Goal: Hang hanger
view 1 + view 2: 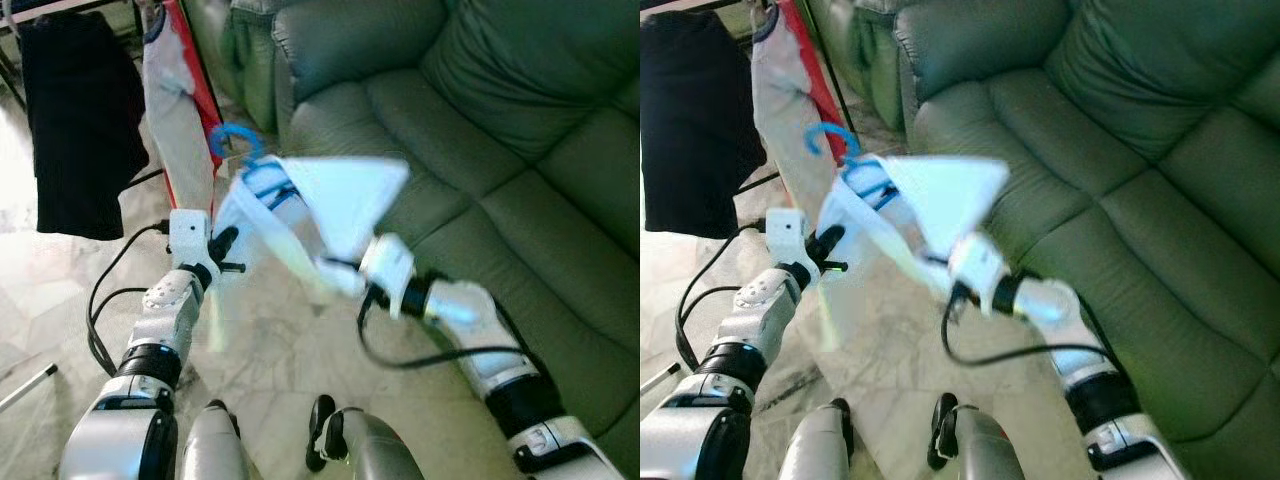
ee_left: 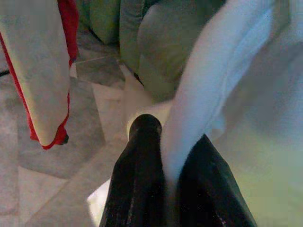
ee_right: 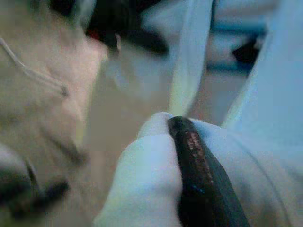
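Carrying the load between both arms, the robot stands on a pale marble floor (image 1: 270,350) beside a large green leather sofa (image 1: 470,120), largest thing in view. Up left hang a black garment (image 1: 80,120) and a beige-and-red garment (image 1: 180,110), apparently on a rack whose rail is barely in frame. Held in mid-air between sofa and rack: a white cloth garment (image 1: 340,200) on a blue plastic hanger (image 1: 235,145), hook uppermost, near the beige-and-red piece. Right gripper (image 3: 175,127) has its fingers pressed together on a fold of the white cloth; left gripper (image 2: 165,161) pinches the cloth's other edge between both black fingers. Views blurred. Judgement: still the carry-and-lift stage. To do it well, raise the hook above the rail, keep it level, and let go only once it seats.
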### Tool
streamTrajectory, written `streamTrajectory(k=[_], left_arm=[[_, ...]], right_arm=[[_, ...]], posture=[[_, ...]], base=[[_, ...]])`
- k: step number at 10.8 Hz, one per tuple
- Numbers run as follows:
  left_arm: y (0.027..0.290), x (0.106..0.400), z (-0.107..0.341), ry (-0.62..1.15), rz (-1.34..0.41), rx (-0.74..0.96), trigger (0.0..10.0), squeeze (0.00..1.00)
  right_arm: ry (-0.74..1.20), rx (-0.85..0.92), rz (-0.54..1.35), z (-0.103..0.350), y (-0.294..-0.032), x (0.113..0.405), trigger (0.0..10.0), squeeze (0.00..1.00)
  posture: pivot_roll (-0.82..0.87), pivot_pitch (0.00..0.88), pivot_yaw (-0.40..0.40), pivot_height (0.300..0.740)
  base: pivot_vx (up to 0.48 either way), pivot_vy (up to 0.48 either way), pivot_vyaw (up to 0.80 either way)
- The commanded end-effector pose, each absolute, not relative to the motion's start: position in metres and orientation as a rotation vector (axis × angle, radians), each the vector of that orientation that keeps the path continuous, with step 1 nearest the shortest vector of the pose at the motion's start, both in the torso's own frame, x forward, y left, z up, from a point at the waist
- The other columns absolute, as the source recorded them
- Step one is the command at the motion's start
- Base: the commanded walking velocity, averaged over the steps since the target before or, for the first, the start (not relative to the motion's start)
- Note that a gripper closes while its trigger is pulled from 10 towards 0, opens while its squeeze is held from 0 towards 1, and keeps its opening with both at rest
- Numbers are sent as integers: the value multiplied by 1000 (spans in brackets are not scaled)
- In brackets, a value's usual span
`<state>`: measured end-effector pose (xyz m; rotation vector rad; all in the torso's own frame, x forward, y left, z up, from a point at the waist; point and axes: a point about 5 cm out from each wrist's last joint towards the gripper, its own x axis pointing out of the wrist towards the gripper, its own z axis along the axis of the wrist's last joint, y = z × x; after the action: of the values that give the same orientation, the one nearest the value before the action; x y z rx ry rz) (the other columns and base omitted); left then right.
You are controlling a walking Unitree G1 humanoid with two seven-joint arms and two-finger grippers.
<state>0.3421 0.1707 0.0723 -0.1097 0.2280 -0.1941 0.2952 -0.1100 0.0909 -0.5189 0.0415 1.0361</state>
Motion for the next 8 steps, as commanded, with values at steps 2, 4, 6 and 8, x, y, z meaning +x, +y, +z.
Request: streamTrajectory(k=[2,4,6,8], left_arm=[[163,361,121,14,-214,-107,0,0],[179,360,134,-70,-189,-37,0,0],[199,363,161,-190,-137,-9,0,0],[205,366,179,-257,-92,18,0,0]], right_arm=[[251,-693,892,49,-133,290,10000,1000],[99,-801,709,71,-154,307,10000,1000],[53,-808,630,72,-172,307,10000,1000],[1,-782,456,75,-185,310,10000,1000]], posture=[[45,169,-130,740],[43,170,-127,740],[41,172,-125,740],[38,173,-123,740]], base=[[0,0,0],[0,0,0],[0,0,0],[0,0,0]])
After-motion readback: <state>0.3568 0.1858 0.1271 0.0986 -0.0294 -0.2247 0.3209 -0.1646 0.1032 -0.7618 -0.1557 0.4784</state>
